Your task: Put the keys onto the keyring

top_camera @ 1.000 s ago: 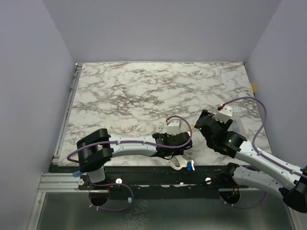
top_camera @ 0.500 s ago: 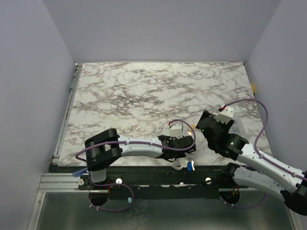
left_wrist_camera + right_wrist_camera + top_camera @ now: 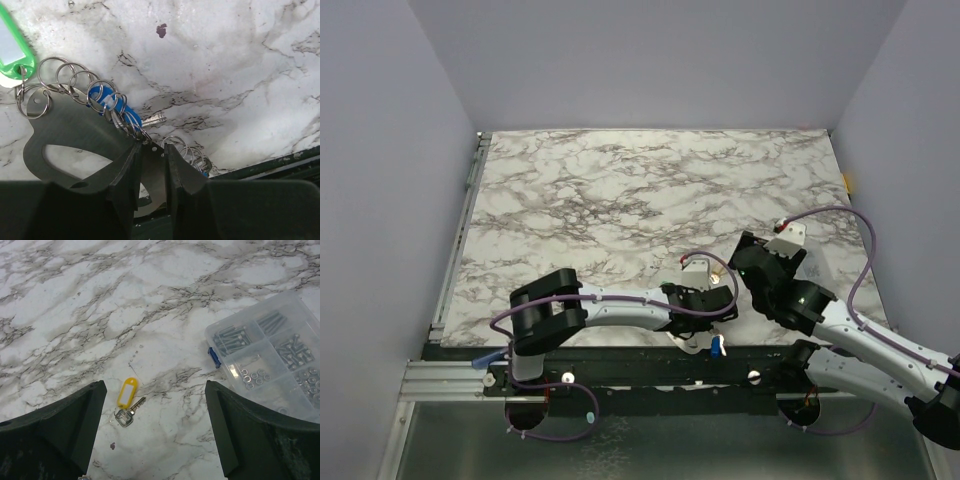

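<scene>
Left hand (image 3: 151, 152): fingers pressed nearly together, closing over the rim of the keyring (image 3: 75, 127), a flat grey loop with an oval cut-out. It lies at the near edge of the worktop (image 3: 150, 290), right of centre, and partly overhangs that edge in the top view.

A row of small split rings (image 3: 65, 80) is threaded along the keyring's rim. The blue key (image 3: 120, 109) hangs from one of them, blade pointing away from the loop. The green key (image 3: 12, 45) appears linked by its own small ring at the loop's far end; the join is too small to confirm.

Right hand (image 3: 155, 390): fingers spread wide, holding nothing, hovering above the worktop. The yellow key (image 3: 127, 392) lies flat below it, loose and well apart from the keyring. A clear parts box (image 3: 265, 355) of screws and washers sits toward the right edge.

Step in hand (judgement): two keys seem mounted, and the yellow one is left. The left hand is still moving in to grip the keyring while the right stays still.

Next move calls for:
- lowering the right hand over the yellow tag, the easier part to grip
- closing without sliding it across the smooth worktop
- carrying it to a free split ring

Risk: the tag and blade lie flat, so the fingers may skate off.
</scene>
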`<act>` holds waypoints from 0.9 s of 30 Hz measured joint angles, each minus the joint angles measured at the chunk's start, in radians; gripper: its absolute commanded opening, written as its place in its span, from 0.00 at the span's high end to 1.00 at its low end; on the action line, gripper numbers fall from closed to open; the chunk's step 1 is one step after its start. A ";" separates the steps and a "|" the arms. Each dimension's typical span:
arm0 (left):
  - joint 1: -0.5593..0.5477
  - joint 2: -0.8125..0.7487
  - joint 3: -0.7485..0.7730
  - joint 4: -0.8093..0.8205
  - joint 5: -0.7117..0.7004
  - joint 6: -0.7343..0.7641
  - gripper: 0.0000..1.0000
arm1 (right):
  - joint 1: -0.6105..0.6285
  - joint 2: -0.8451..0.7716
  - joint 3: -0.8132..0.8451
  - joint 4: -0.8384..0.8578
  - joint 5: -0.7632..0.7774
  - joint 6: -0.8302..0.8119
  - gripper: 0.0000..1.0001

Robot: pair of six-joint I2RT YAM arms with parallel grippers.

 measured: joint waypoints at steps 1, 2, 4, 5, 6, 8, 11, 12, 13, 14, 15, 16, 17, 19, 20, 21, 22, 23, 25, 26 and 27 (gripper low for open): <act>0.000 0.003 0.002 -0.005 -0.003 0.001 0.69 | 0.000 0.000 -0.002 0.002 0.000 -0.002 0.09; 0.000 0.009 0.005 -0.014 -0.010 0.003 0.69 | 0.000 0.000 -0.004 0.005 0.000 -0.004 0.09; 0.000 0.017 0.013 -0.025 -0.021 0.003 0.69 | 0.000 0.000 -0.008 0.011 -0.001 -0.010 0.09; -0.001 0.022 0.021 -0.034 -0.026 0.004 0.69 | 0.000 0.000 -0.010 0.014 -0.001 -0.012 0.09; -0.001 0.026 0.029 -0.042 -0.031 0.005 0.70 | 0.000 0.000 -0.010 0.017 -0.002 -0.016 0.10; -0.003 0.036 0.045 -0.061 -0.046 0.010 0.71 | 0.000 0.000 -0.011 0.024 -0.007 -0.021 0.10; -0.004 0.050 0.068 -0.088 -0.070 0.021 0.74 | 0.000 0.000 -0.012 0.029 -0.010 -0.027 0.10; -0.004 0.054 0.075 -0.097 -0.078 0.022 0.74 | 0.000 0.000 -0.012 0.031 -0.011 -0.029 0.10; -0.004 0.058 0.084 -0.110 -0.091 0.026 0.74 | 0.000 0.000 -0.012 0.034 -0.013 -0.032 0.10; -0.004 0.059 0.089 -0.121 -0.099 0.029 0.73 | 0.000 0.000 -0.012 0.036 -0.016 -0.034 0.10; -0.004 0.061 0.095 -0.133 -0.110 0.032 0.69 | 0.000 0.000 -0.012 0.037 -0.016 -0.035 0.10; -0.004 0.061 0.099 -0.142 -0.122 0.036 0.64 | 0.000 0.000 -0.012 0.040 -0.018 -0.036 0.10; -0.004 0.061 0.103 -0.152 -0.132 0.039 0.59 | 0.000 0.000 -0.012 0.042 -0.019 -0.036 0.10; -0.004 0.061 0.108 -0.169 -0.153 0.044 0.53 | 0.000 0.000 -0.012 0.043 -0.019 -0.037 0.10; -0.004 0.061 0.109 -0.176 -0.161 0.045 0.51 | 0.000 0.000 -0.013 0.044 -0.019 -0.037 0.10; -0.004 0.061 0.109 -0.181 -0.169 0.047 0.50 | 0.000 0.000 -0.014 0.046 -0.019 -0.037 0.10; -0.005 0.061 0.109 -0.187 -0.175 0.048 0.50 | 0.000 0.000 -0.014 0.047 -0.020 -0.037 0.10; -0.005 0.061 0.109 -0.191 -0.181 0.051 0.50 | 0.000 0.000 -0.016 0.049 -0.021 -0.039 0.10; -0.005 0.061 0.109 -0.193 -0.191 0.053 0.53 | 0.000 0.000 -0.017 0.049 -0.024 -0.041 0.10; -0.006 0.062 0.112 -0.197 -0.195 0.055 0.56 | 0.000 0.000 -0.018 0.049 -0.024 -0.043 0.10; -0.006 0.066 0.120 -0.201 -0.199 0.058 0.58 | 0.000 0.000 -0.018 0.050 -0.025 -0.043 0.10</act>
